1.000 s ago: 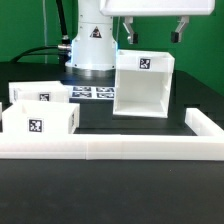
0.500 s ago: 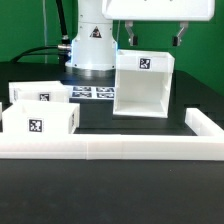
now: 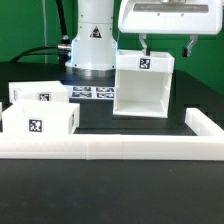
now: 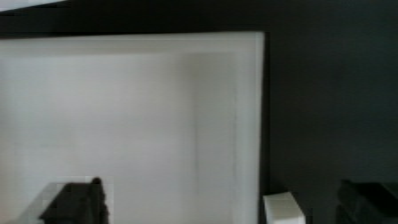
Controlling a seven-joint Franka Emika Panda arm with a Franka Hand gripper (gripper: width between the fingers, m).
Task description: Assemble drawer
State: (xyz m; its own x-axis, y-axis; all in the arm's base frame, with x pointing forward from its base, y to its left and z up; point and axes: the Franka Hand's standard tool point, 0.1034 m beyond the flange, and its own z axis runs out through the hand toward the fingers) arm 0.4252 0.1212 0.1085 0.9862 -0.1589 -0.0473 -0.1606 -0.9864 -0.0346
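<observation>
The tall white casing (image 3: 143, 85) of the drawer stands upright at the centre right, open side facing the camera, with a tag on its top edge. Two small white trays (image 3: 42, 95) (image 3: 40, 118) with tags sit one behind the other at the exterior view's left. My gripper (image 3: 167, 45) hangs open and empty just above the casing's top, one finger to each side of its right wall. In the wrist view the casing's white top (image 4: 134, 110) fills most of the picture, and the gripper (image 4: 222, 205) straddles its right edge with dark fingertips (image 4: 75, 200) wide apart.
A long low white bar (image 3: 110, 148) runs across the front and turns back at the exterior view's right (image 3: 206, 124). The marker board (image 3: 95, 93) lies behind the trays. The robot base (image 3: 92, 45) stands at the back.
The gripper has come down toward the casing's top and shifted slightly to the exterior view's right. The casing and trays have not moved.
</observation>
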